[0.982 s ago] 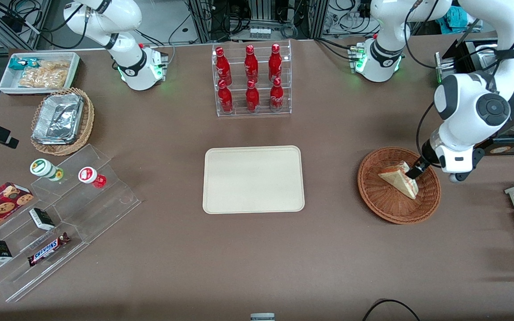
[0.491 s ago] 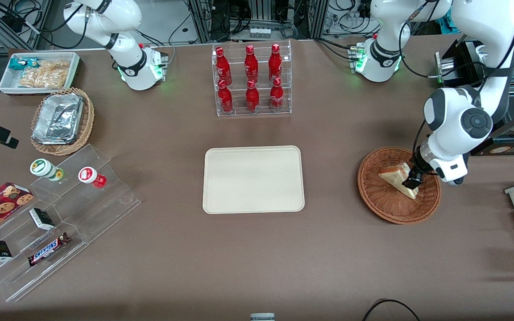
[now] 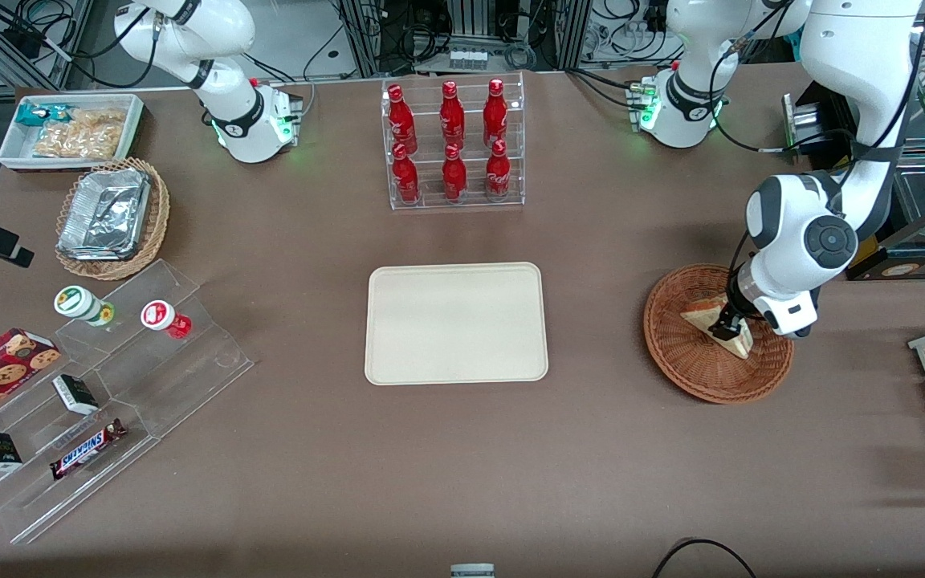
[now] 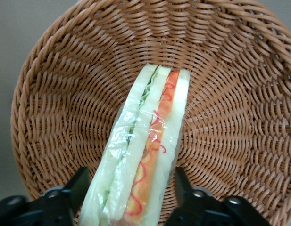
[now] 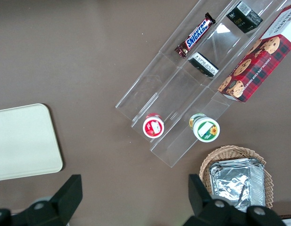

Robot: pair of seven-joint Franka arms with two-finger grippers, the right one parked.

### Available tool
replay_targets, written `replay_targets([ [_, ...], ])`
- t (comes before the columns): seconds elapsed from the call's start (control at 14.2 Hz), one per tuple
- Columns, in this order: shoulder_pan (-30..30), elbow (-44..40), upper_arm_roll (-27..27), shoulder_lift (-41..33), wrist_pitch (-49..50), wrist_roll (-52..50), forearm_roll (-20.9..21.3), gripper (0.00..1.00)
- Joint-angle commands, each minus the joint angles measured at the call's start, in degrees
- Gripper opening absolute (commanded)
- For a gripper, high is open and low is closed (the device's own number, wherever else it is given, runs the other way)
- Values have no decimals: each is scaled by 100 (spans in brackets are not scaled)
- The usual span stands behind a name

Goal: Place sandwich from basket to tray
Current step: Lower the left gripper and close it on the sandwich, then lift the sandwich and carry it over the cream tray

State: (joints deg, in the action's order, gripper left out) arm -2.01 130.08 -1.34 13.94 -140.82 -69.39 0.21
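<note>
Gripper (image 4: 131,197) is open around the sandwich (image 4: 145,146) in the basket (image 4: 55,108); squeezing the slippery wrap may let it slide out.

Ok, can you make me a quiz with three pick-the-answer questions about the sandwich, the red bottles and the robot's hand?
1. Where is the sandwich?
A. on the tray
B. in the basket
C. in the bottle rack

2. How many red bottles stand in the clear rack?
A. four
B. six
C. nine

3. What is the gripper doing?
A. hanging over the tray
B. resting on the table
C. down in the basket, open, with a finger on each side of the sandwich

Answers:
1 B: the wrapped wedge lies on the woven floor of the basket, and the tray has nothing on it.
2 B: two rows of three bottles show in the front view.
3 C: the wrist view shows the black fingers flanking the sandwich.
</note>
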Motion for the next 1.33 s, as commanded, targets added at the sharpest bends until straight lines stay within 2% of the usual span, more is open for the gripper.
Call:
replay_targets([
  [0.0,-89,-26,20,-127,168,-93,-12,8],
  [0.35,-194,-254,-24,-391,562,345,14,3],
  [0.63,-326,-1324,-340,-392,2475,1460,32,0],
  [0.77,-483,-1555,-550,-339,2770,1918,32,0],
  [0.98,-1176,-2405,-745,388,2858,2271,312,0],
  [1.26,-1959,-3688,-754,1443,2850,2219,331,0],
])
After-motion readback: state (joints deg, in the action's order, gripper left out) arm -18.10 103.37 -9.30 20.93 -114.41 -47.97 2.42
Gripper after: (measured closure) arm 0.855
